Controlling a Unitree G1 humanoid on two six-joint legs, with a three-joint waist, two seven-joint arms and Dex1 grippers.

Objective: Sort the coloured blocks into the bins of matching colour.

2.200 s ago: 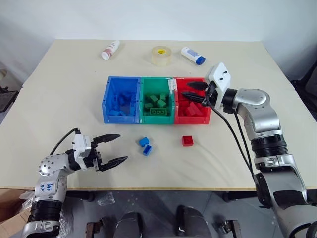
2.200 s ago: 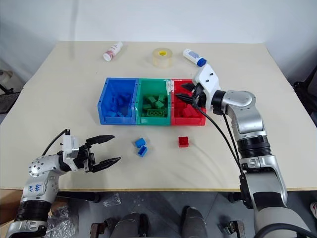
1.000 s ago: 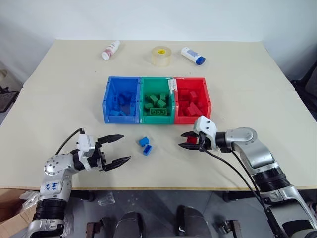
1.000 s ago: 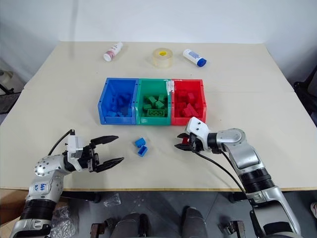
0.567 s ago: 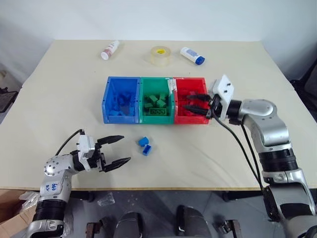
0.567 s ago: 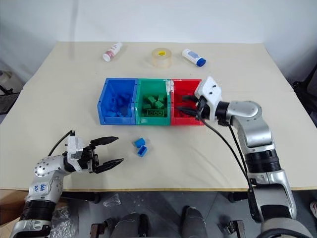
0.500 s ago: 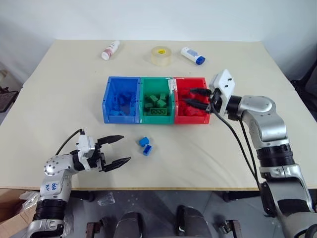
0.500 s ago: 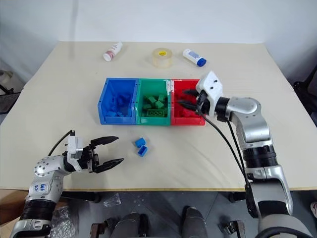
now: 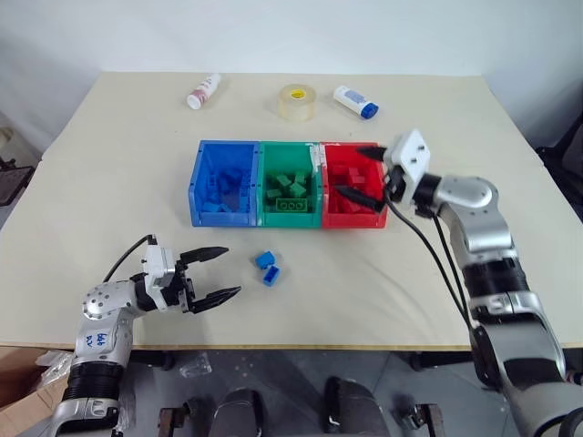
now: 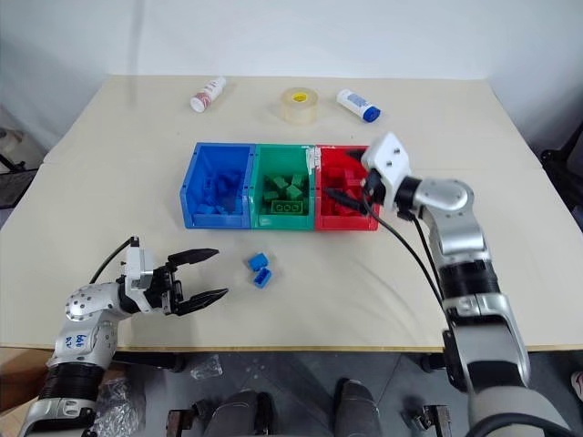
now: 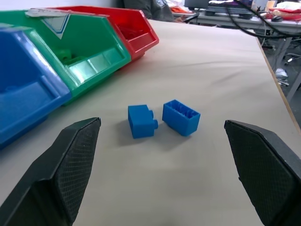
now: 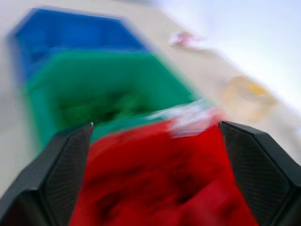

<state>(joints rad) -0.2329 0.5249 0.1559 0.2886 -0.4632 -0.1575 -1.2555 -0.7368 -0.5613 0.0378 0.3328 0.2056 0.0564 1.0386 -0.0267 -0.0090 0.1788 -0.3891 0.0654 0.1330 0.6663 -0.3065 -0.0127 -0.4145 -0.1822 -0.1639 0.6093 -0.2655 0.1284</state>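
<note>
The right gripper (image 9: 361, 172) is hovering over the red bin (image 9: 379, 217) with its fingers spread wide and nothing between them. Red blocks (image 9: 351, 202) are sitting piled inside that bin. Just past it on the gripper's far side, the green bin (image 9: 289, 218) is holding green blocks (image 9: 288, 187), and the blue bin (image 9: 219, 218) beyond that has blue blocks (image 9: 223, 189) in it.

The left gripper (image 9: 215, 271) is hanging low near the table's front edge, fingers wide apart, holding nothing. Two blue blocks (image 11: 162, 119) are lying loose on the table (image 9: 109, 173) right ahead of it, just beside each other; the left wrist view is showing one lying studs sideways and the other with its hollow side facing up, which the head views aren't making clear.

There's lots of bare table around both grippers. The tape roll (image 9: 296, 102) and two white bottles (image 9: 203, 91) are sitting well behind the bins near the far edge.
</note>
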